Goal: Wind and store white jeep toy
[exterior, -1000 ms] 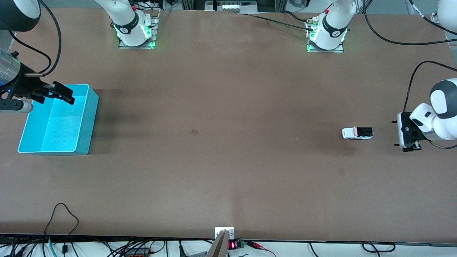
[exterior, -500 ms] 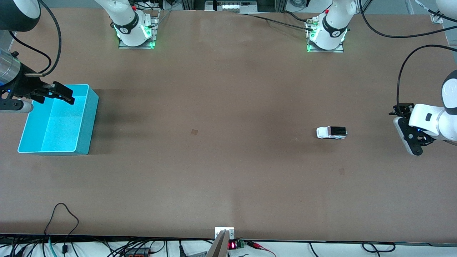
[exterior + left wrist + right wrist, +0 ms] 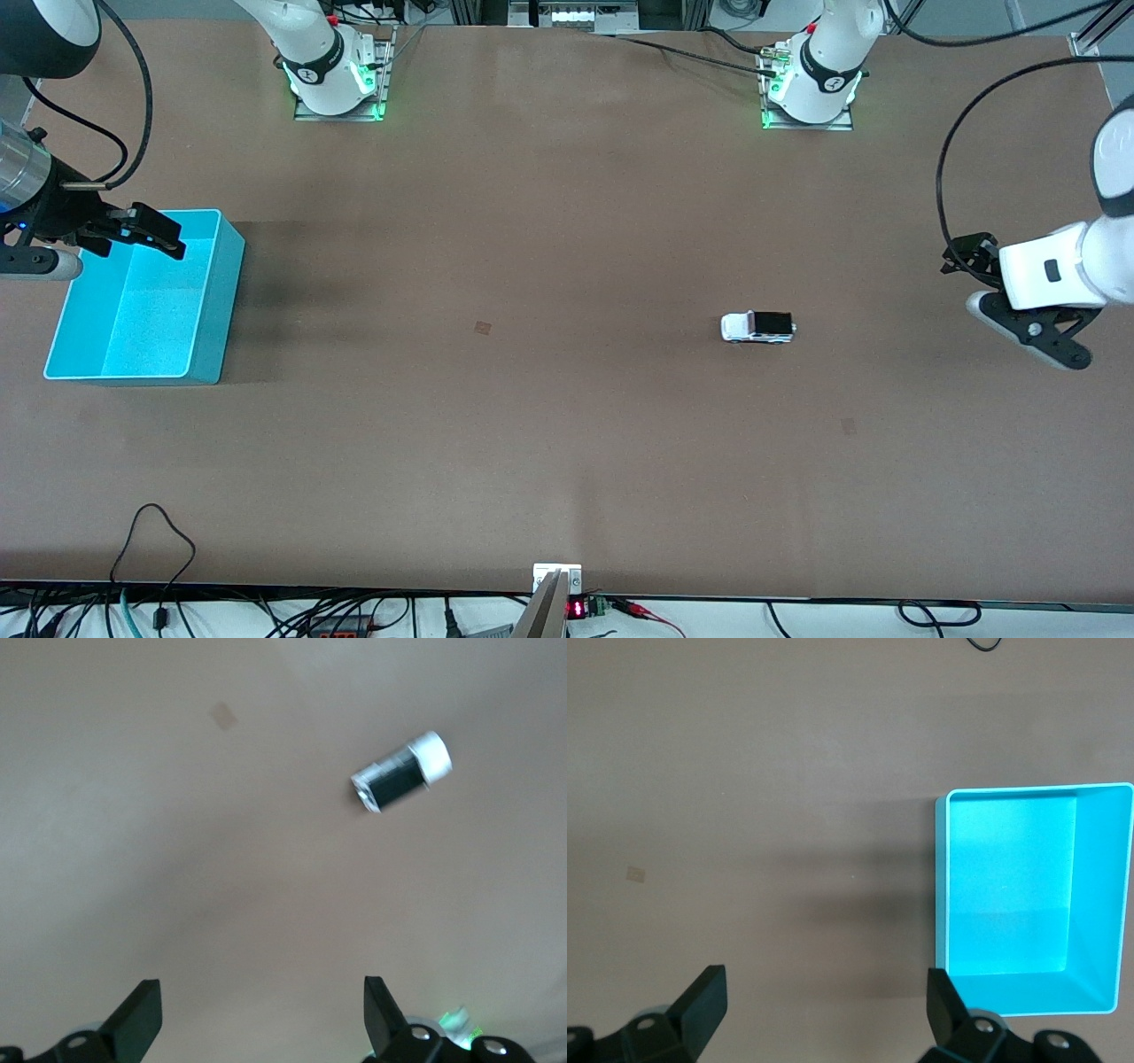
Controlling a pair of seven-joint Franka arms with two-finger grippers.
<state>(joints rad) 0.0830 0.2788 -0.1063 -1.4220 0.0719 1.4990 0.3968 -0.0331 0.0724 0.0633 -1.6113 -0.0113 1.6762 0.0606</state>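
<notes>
Rolling on its own wheels, the white jeep toy (image 3: 758,327) has travelled along the table (image 3: 567,443) away from the left gripper (image 3: 1019,306), toward the turquoise bin (image 3: 226,301). That gripper has risen, fingers apart, holding nothing. The right gripper (image 3: 151,235) waits unchanged, spread wide over the bin.

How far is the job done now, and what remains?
Winding looks done: the white jeep toy stands free on the table, released. The left gripper is open, up at its end. Storing is left: the turquoise bin is empty, with the open right gripper over it.
</notes>
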